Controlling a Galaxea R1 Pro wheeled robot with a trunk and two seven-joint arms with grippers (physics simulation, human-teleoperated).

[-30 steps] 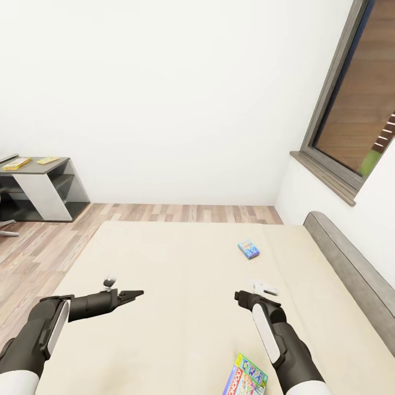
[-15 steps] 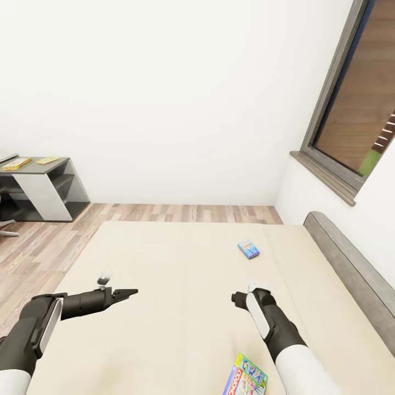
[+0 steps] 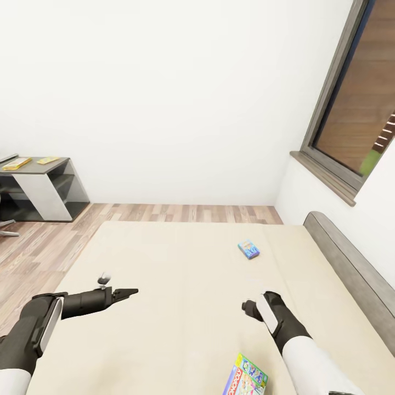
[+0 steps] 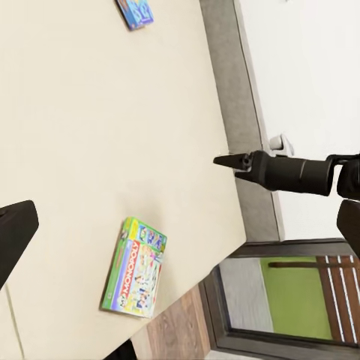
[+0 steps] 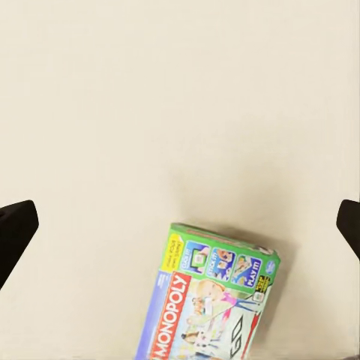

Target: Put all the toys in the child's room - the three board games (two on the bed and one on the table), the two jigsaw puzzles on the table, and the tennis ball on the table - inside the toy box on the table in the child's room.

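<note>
Two board games lie on the beige bed [image 3: 164,263]: a small blue box [image 3: 248,249] [image 4: 135,11] far out, and a green Monopoly box [image 3: 245,377] [image 4: 139,266] [image 5: 210,300] at the near edge. My right gripper [image 3: 248,308] [image 5: 184,223] points down over the mattress just beyond the Monopoly box, open and empty. My left gripper [image 3: 130,292] [image 4: 184,221] hovers over the bed's left half, pointing right, open and empty. The dark end of the table [image 3: 41,164] stands far left with two flat yellowish things [image 3: 16,163] on it. The toy box and tennis ball are out of view.
A grey headboard [image 3: 351,269] runs along the bed's right side under a tall window [image 3: 356,109]. Wood-plank floor [image 3: 33,247] lies between the bed and the desk. A white wall closes the far side.
My right arm has drawn back toward me and tipped its gripper downward, nearer the Monopoly box. The left gripper slid slightly left, then held still.
</note>
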